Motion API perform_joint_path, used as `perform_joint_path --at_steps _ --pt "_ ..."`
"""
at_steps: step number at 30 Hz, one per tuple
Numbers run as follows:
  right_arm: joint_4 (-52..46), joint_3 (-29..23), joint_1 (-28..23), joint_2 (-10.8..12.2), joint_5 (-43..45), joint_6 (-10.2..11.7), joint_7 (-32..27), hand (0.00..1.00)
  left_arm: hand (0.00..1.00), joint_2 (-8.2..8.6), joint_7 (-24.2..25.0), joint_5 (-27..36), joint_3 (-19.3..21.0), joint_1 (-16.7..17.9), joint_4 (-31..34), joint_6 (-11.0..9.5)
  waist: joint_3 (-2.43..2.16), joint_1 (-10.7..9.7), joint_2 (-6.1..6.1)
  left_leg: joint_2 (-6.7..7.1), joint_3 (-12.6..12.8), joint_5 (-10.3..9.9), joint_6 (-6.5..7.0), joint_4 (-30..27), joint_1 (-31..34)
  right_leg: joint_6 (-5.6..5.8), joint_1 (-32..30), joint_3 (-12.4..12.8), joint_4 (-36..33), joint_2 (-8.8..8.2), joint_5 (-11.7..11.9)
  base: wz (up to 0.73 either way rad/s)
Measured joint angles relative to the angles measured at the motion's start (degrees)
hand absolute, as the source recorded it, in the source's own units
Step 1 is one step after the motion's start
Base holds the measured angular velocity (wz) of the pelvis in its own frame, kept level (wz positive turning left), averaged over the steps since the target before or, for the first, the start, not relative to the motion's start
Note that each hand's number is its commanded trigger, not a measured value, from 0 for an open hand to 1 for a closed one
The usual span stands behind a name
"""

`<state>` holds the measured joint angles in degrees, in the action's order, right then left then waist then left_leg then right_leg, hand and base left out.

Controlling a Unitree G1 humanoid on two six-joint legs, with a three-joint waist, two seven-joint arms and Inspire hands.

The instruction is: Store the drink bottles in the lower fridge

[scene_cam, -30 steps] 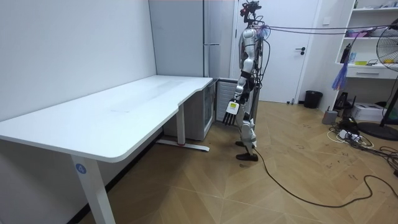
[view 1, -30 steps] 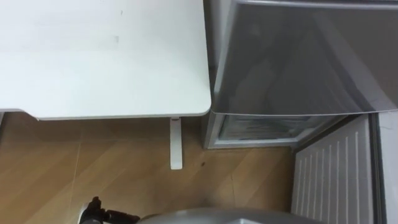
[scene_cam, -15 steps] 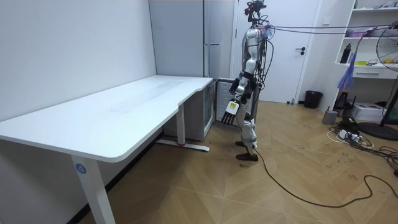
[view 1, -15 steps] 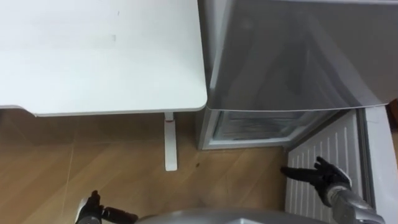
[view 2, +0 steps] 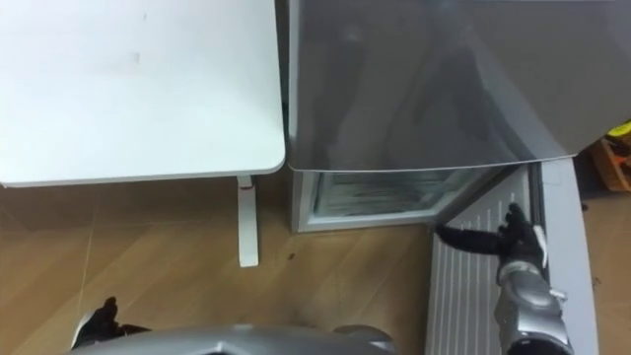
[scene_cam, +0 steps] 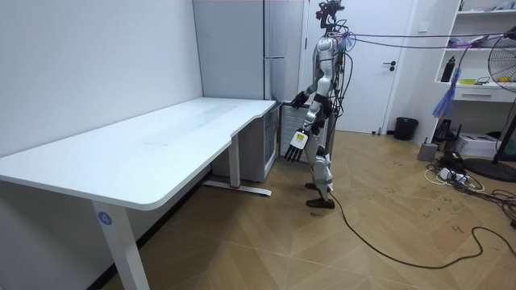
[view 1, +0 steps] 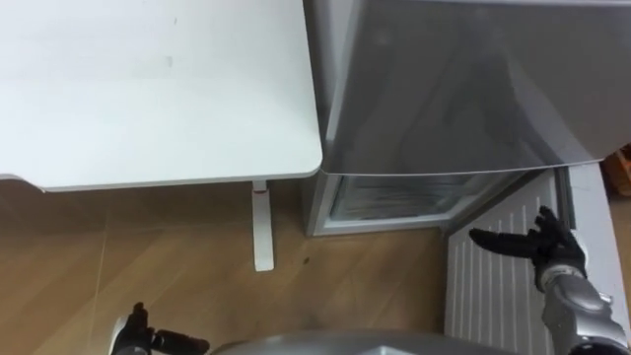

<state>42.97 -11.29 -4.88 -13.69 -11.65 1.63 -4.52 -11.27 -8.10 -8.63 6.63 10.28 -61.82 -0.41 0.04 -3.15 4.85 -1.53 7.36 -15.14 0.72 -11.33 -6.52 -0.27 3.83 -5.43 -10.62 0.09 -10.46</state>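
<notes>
Right hand [view 1: 539,244] is reaching out with fingers straight and spread wide, holding nothing. It is hovering over the ribbed white inside of the lower fridge door [view 1: 493,301], near the door's top edge; cannot tell if it is touching. Left hand [view 1: 135,329] is hanging low at the robot's side over the wood floor [view 1: 148,266]. The room view is showing its fingers straight down, slack and empty.

The compartment is standing open under the grey upper door [view 1: 444,89], with its own door swung out to the robot's right. Drinks: cannot tell where they are.

The eye views are looking down into the open compartment. The room view is showing the robot standing upright at the fridge [scene_cam: 274,48], just off the far corner of the surface [scene_cam: 161,137].

One fridge, one white surface, one surface leg [view 1: 260,227] near its right edge. In the room view: one white room door [scene_cam: 379,72], one black bin [scene_cam: 405,129], one fan [scene_cam: 504,64], shelving [scene_cam: 476,48].
</notes>
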Motion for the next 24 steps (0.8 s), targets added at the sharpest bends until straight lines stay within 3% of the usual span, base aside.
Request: perform_joint_path --at_steps 5,9,14,16,24 --pt "-9.34 -2.21 -2.30 -0.31 0.69 0.79 -3.01 0.00 0.00 -0.31 0.41 -1.21 0.33 0.80 1.16 0.05 -0.32 -0.05 0.53 -0.05 0.05 0.00 0.00 0.00 0.05 0.00 0.06 -0.20 -0.03 0.03 0.00 0.00" --pt "-13.81 -4.13 -2.48 -0.37 3.15 0.84 -3.17 0.00 0.00 -0.35 0.95 -1.21 0.42 0.90 1.16 0.05 -0.45 -0.51 0.18 0.00 0.08 0.00 0.00 -0.01 -0.04 0.04 0.18 -0.17 -0.08 -0.02 0.03 0.00" --pt "-18.85 -4.82 -2.63 -1.32 7.35 0.98 -8.11 0.00 0.00 0.02 0.93 -0.85 0.34 2.87 3.34 0.05 -0.36 -1.38 -0.30 -0.04 0.51 0.00 0.00 -0.04 -0.19 0.06 0.11 0.31 -0.17 0.05 0.06 -0.02" --pt "-19.39 -5.35 -2.67 -1.49 7.36 1.20 -10.36 0.00 0.00 0.00 0.93 -0.37 0.12 3.16 3.67 0.04 -0.20 -1.59 -0.54 -0.04 0.52 0.00 0.00 0.02 -0.20 0.06 0.13 0.24 -0.17 0.08 0.07 0.00" --pt "-18.72 -8.31 -3.27 -2.49 4.89 1.49 -18.15 0.00 0.00 0.00 0.93 -0.59 0.14 3.85 5.48 0.10 -0.30 -1.86 -0.55 -0.01 0.49 0.03 0.05 0.81 -0.13 0.08 -0.20 0.66 -0.14 0.16 0.08 0.00"
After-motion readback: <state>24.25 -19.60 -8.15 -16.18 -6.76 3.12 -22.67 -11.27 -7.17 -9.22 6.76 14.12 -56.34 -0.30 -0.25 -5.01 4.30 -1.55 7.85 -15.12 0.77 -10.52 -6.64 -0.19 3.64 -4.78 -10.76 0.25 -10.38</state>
